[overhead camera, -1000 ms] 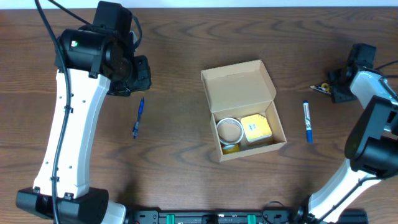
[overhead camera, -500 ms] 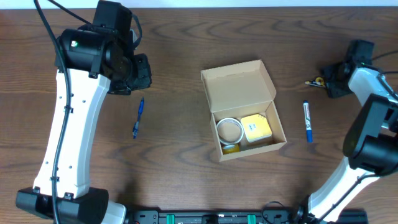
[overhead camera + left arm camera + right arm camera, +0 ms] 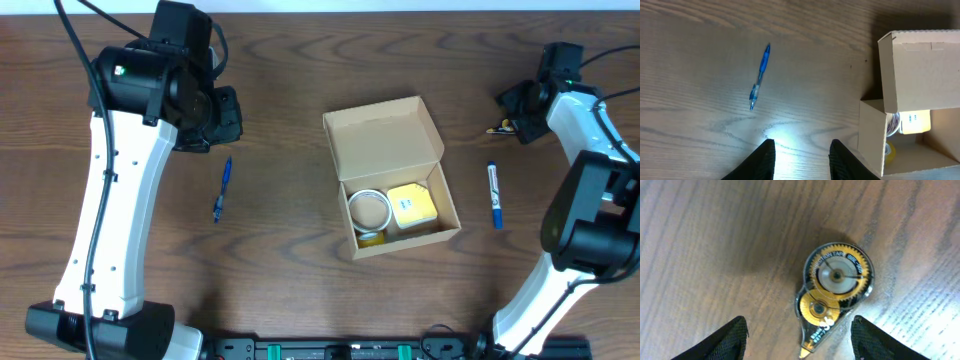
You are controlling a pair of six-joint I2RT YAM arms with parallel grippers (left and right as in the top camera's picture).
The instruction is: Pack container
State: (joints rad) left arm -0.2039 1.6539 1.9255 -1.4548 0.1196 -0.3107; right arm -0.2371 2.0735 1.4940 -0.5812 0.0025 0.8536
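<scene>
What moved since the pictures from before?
The right gripper moved toward the far edge of the table and a bit toward the container. The correction tape seems to have slid along too and lies loose between the open jaws. The left gripper, container, pen and marker stayed put.

— Where's the cardboard box (image 3: 410, 241)?
— Centre of the overhead frame. Plain tan, rectangular, sitting slightly askew.
— Open or closed?
— Open. Its flap (image 3: 383, 138) is hinged back along the edge nearest the frame's top.
</scene>
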